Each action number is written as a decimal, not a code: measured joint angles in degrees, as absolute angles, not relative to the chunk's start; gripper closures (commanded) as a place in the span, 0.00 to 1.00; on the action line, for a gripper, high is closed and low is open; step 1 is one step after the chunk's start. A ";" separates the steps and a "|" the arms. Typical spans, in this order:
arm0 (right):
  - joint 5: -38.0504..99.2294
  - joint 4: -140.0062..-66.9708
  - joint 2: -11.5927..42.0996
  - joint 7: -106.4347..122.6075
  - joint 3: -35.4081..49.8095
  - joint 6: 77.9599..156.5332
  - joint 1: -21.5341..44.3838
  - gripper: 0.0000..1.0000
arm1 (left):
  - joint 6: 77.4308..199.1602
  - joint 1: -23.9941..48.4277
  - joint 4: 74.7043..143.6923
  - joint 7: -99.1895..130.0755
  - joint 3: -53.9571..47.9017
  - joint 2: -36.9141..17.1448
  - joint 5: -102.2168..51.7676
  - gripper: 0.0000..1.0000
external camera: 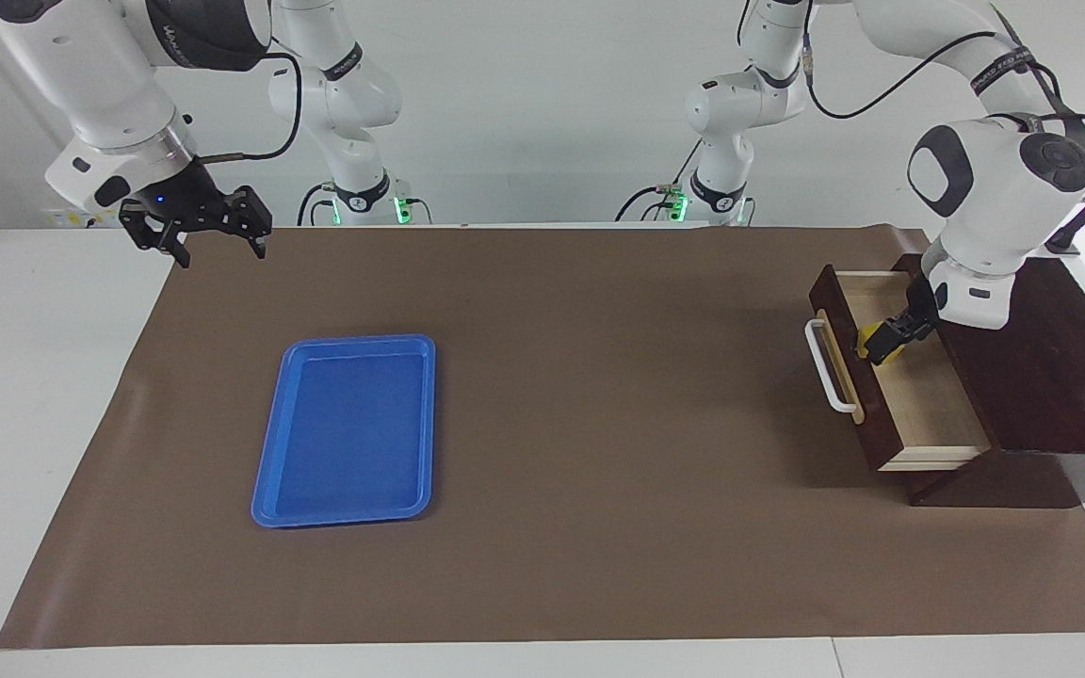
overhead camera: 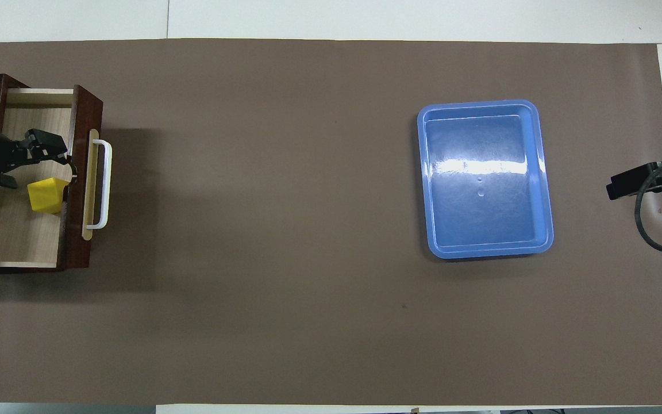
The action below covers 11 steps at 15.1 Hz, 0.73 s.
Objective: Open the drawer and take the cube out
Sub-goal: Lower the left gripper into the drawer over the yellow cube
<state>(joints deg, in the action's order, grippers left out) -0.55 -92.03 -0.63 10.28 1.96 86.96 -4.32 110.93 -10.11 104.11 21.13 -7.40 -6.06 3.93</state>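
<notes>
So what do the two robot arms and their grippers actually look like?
Both arms have glossy white rounded shells with dark grey or black joint caps and bands. Black cables loop along the outside of each. The left gripper and the right gripper are black two-finger units; a small blue light shows on the right one. Green lights glow at the arm bases.
</notes>
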 measured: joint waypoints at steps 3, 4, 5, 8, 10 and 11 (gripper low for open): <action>-0.55 -92.03 -0.63 10.28 1.96 86.96 -4.33 0.00 | 111.16 -10.28 104.50 21.13 -7.20 -6.04 4.98 0.11; -0.55 -92.03 -0.63 10.28 1.96 86.96 -4.33 0.00 | 111.40 -10.27 104.61 21.13 -7.20 -6.04 5.04 0.14; -0.55 -92.03 -0.63 10.28 1.96 86.96 -4.33 0.00 | 111.61 -10.27 104.69 21.13 -7.20 -6.04 5.08 0.19; -0.55 -92.03 -0.63 10.28 1.96 86.96 -4.33 0.00 | 111.87 -10.27 105.08 21.13 -7.20 -6.06 5.15 0.23; -0.55 -92.03 -0.63 10.28 1.96 86.96 -4.33 0.00 | 112.26 -10.28 105.39 20.96 -7.20 -6.07 5.26 0.23; -0.55 -92.03 -0.63 10.28 1.96 86.96 -4.33 0.00 | 112.42 -10.28 105.44 20.66 -7.20 -6.10 5.29 0.23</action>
